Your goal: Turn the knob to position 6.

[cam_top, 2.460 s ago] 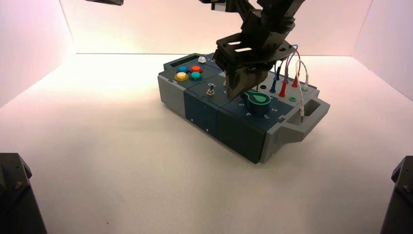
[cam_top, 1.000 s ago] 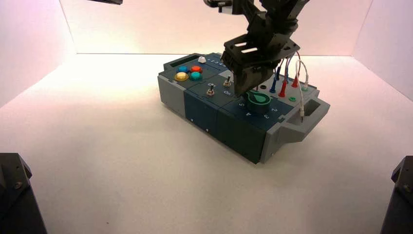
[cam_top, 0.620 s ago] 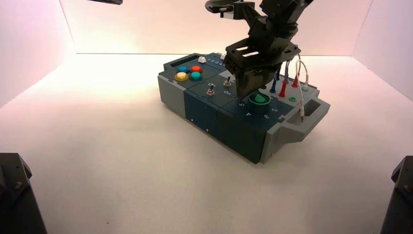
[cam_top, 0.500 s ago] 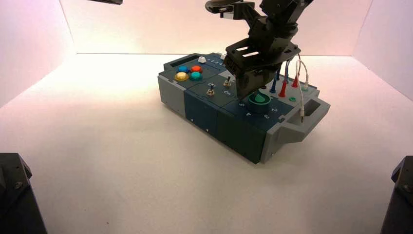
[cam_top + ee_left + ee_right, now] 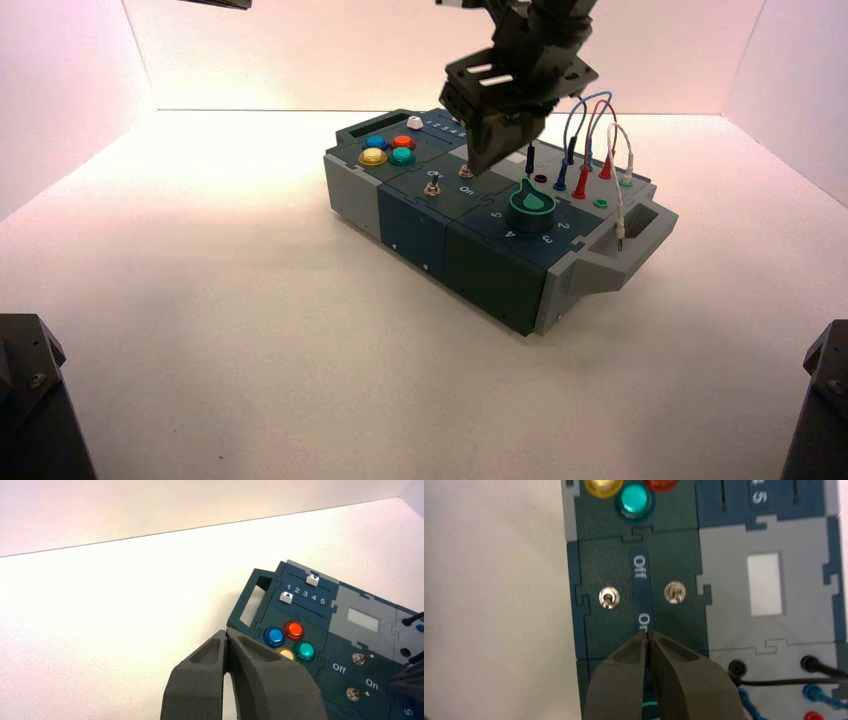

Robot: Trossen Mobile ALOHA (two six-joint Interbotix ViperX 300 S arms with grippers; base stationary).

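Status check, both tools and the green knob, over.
Right tool: shut, above the box near the toggle switches, off the knob. Left tool: shut, idle beyond the button end. Nothing seen blocking the knob.

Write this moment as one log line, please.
right gripper: shut, above box | knob: not gripped | left gripper: shut, parked beside box

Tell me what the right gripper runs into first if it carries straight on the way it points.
Probably the box's flat dark-green panel, near the white "On" lettering: the right gripper points down at it, beside the small silver metal toggle switches. Its height above is unclear.
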